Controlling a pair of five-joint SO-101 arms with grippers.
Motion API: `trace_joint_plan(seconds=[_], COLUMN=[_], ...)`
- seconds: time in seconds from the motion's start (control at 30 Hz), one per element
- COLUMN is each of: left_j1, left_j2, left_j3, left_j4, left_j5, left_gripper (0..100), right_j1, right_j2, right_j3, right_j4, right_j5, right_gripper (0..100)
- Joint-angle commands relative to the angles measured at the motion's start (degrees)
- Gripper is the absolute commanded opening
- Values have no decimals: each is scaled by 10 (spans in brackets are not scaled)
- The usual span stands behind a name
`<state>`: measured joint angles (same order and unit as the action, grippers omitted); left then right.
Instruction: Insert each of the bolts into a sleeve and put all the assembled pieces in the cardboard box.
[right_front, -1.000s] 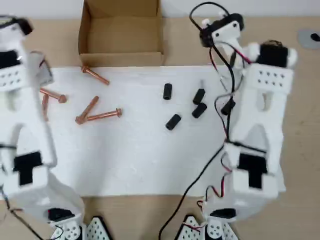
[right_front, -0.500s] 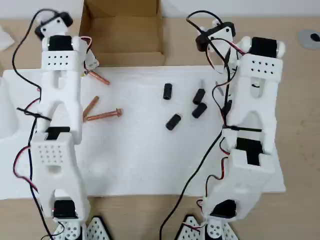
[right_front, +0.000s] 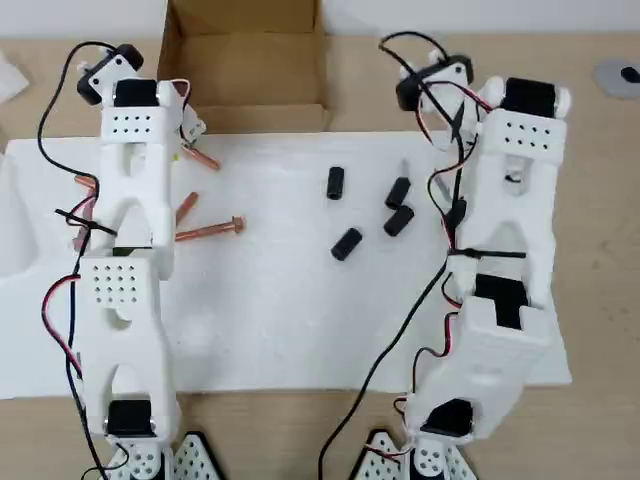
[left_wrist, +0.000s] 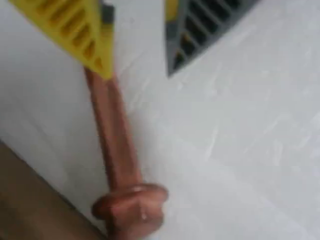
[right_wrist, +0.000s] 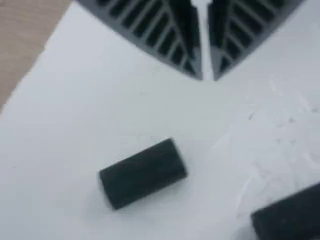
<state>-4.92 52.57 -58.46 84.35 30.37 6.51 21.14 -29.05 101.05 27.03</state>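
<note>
Your left arm (right_front: 125, 270) has swung in. A second ago it was already stretched out along the left edge. Now it stretches out over the white foam sheet (right_front: 280, 330), and in the last half second it crept a little back and to the right. It now hides part of the two outer bolts (right_front: 84, 183) on the left. Your right arm (right_front: 505, 230) has barely moved in that half second, and no loose part has shifted.

Nearest you among the parts, four black sleeves (right_front: 346, 244) lie loose mid-sheet, each on its own. Left of them lie a level bolt (right_front: 210, 229) and a tilted bolt (right_front: 185, 210).

Your right gripper (right_wrist: 206, 75) has its fingers drawn almost together, gripping nothing, with one sleeve just ahead of the tips and not touching them. Your left gripper (left_wrist: 139, 72) is spread and holds nothing. Its yellow finger (left_wrist: 85, 30) overlaps the shank of the far bolt (left_wrist: 117, 150), which lies flat near the sheet's far edge, outside the jaws.

Beyond the sheet the cardboard box (right_front: 245, 70) stands open-topped, its floor bare from wall to wall.
</note>
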Motion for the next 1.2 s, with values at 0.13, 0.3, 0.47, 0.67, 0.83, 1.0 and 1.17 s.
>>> trace_joint_plan(seconds=[0.13,0.3,0.47,0.67,0.83,1.0,1.17], left_j1=[0,0,-10,-11,-11,-20,-29], left_j2=[5,7,30,42,69,97,96], left_j3=[-34,-28,-16,-29,-34,-35,-35], left_j4=[-5,-25,-78,-77,-81,-78,-76], left_j5=[-12,-27,-27,-25,-5,60,62], left_gripper=[86,86,112,113,114,111,19], right_j1=[10,9,7,6,6,0,-10], right_j2=[-7,-4,-3,-3,-3,-3,-3], right_j3=[11,11,11,11,11,12,20], right_j4=[13,13,13,13,13,13,13], right_j5=[2,2,2,4,4,5,5], right_gripper=[13,13,13,13,13,13,13])
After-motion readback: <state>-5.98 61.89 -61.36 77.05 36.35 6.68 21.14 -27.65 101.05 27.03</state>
